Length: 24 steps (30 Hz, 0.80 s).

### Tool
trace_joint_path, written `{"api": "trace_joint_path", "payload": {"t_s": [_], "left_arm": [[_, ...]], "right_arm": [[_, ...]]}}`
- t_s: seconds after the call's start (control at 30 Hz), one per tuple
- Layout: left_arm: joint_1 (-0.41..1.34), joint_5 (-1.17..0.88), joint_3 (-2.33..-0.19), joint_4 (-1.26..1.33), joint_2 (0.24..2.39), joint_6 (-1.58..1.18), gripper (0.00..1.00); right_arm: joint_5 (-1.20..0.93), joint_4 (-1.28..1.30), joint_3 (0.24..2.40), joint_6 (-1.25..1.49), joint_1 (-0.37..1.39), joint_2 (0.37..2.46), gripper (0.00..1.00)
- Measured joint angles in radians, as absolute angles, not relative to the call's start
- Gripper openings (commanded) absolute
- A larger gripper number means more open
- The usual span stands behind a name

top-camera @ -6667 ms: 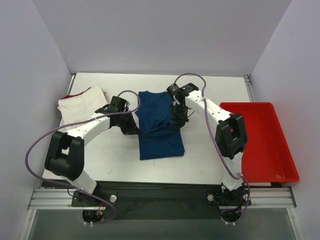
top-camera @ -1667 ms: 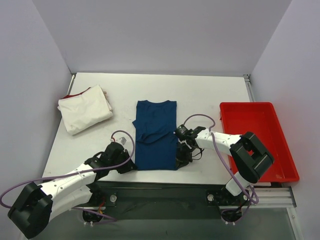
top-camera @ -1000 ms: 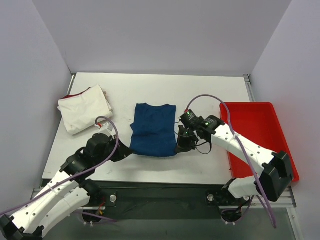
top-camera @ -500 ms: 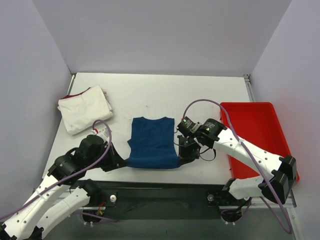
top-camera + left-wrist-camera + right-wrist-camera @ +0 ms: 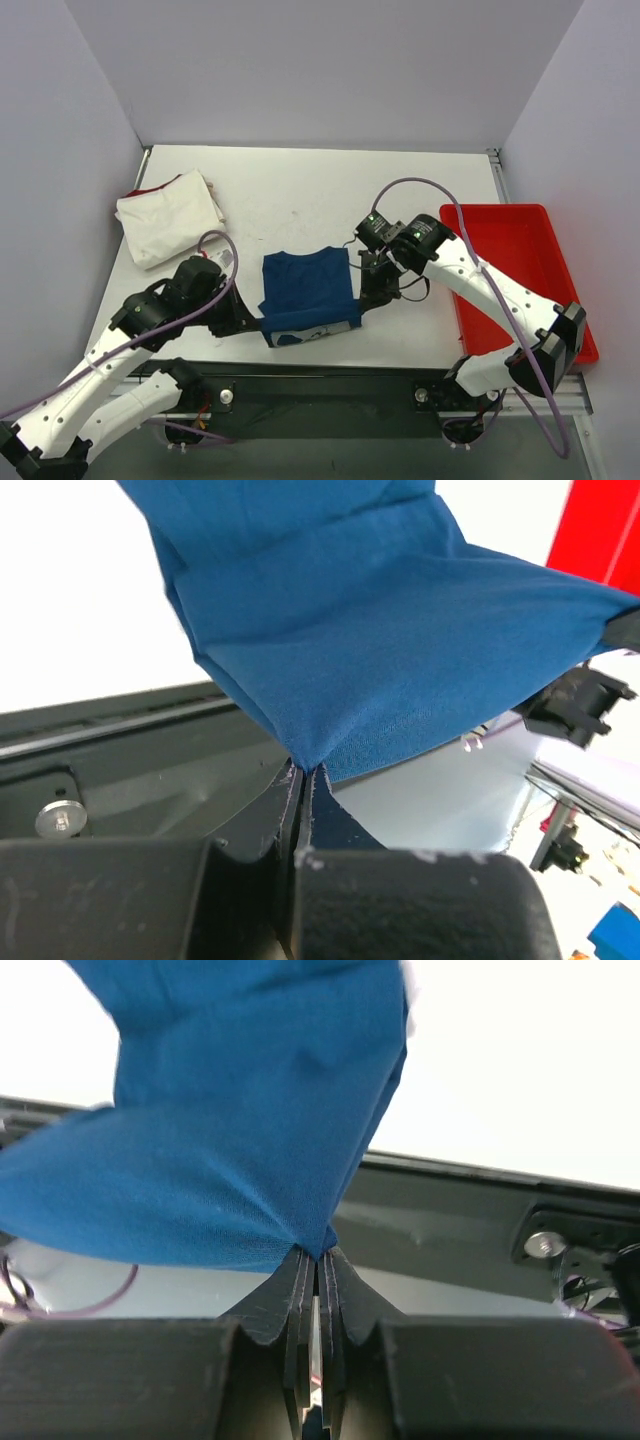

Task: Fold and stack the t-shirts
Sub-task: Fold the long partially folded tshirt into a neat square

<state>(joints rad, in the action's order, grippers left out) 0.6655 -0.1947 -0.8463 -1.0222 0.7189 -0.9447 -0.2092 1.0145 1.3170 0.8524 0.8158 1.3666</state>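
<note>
**Teal-blue t-shirt (image 5: 305,290) pinched at two corners**

The left claw (image 5: 258,322) and right claw (image 5: 366,298) are each clamped tight on a near corner of the teal-blue t-shirt. It sits at 6 o'clock on the bench (image 5: 300,190), with white print along its raised near edge. The folded cream t-shirt (image 5: 168,218) lies at 10 o'clock.

Robot test cell, lab-type. Plain pale walls (image 5: 320,70) box a white table (image 5: 300,180) on three sides. Aluminium rail (image 5: 330,398) along near edge, purple cables (image 5: 405,182) looping, red plastic tray (image 5: 520,290). Blurred gear (image 5: 565,850) beyond, possibly lab equipment.
</note>
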Motion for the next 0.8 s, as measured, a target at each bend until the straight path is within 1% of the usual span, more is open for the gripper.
{"api": "trace_joint_path", "payload": {"t_s": [0.2, 0.4, 0.57, 0.8], "left_arm": [[0.646, -0.149, -0.886, -0.944, 0.836, -0.921, 0.00], [0.580, -0.135, -0.899, -0.844, 0.915, -0.908, 0.00], [0.471, -0.181, -0.899, -0.763, 0.980, -0.877, 0.00], [0.317, -0.279, -0.899, -0.651, 1.103, -0.831, 0.00]], "right_arm": [[-0.179, 1.025, 1.418, 0.789, 0.725, 1.460, 0.00], [-0.157, 1.030, 1.520, 0.724, 0.657, 1.550, 0.00], [-0.146, 1.033, 1.628, 0.677, 0.621, 1.653, 0.00], [-0.141, 1.029, 1.826, 0.620, 0.586, 1.850, 0.00]]}}
